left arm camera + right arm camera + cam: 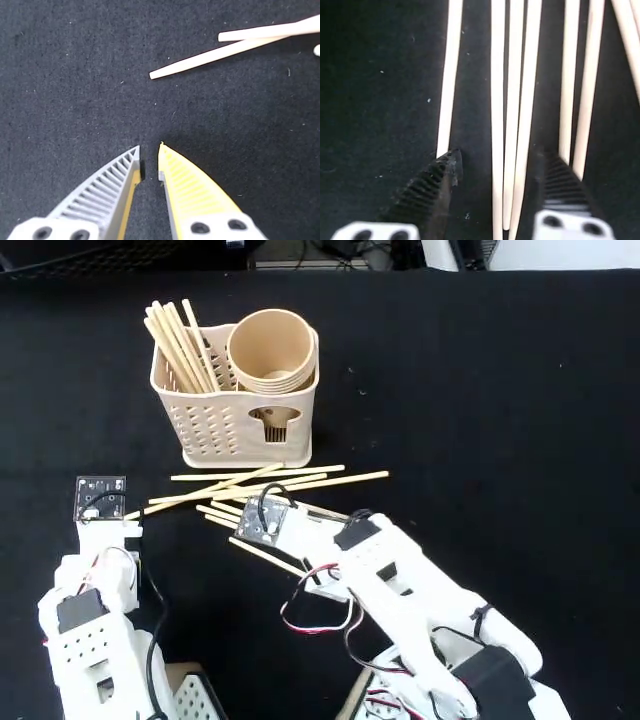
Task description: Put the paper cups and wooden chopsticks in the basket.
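**Several chopsticks loose on the table, right pincer open over them**

Stacked paper cups (272, 350) sit in one compartment of the basket (215, 425). A bundle of wooden chopsticks (180, 340) stands leaning in the other. The cup part looks done.

Loose chopsticks (280, 480) lie fanned and partly crossing on the black table (500, 390), just in front of the basket.

Right gripper (502, 160): jaws spread wide and low over the pile. Three sticks (512, 100) run between them, close together. One more stick lies by the left jaw, and several by or beyond the right. Nothing is gripped yet.

Left gripper (149, 147): all but closed, only a narrow slit between the tips, and it holds nothing. It hangs over bare cloth, with two stick ends (225, 50) nearby but apart from it.

Risks, as I judge them:
- Closing on three round sticks at once may squeeze one out sideways or stack them, so the grip holds two and drops the third.
- The outer sticks lie so near the jaws that a jaw could land on one, pin it or flick it away.
- Where the jaws sit along the sticks cannot be read, and an off-centre hold would let the bundle droop.
- Drooping tips could catch the basket rim or the sticks already standing there.
- The basket looks light, so a push from the sticks may slide or tip it, cups included.
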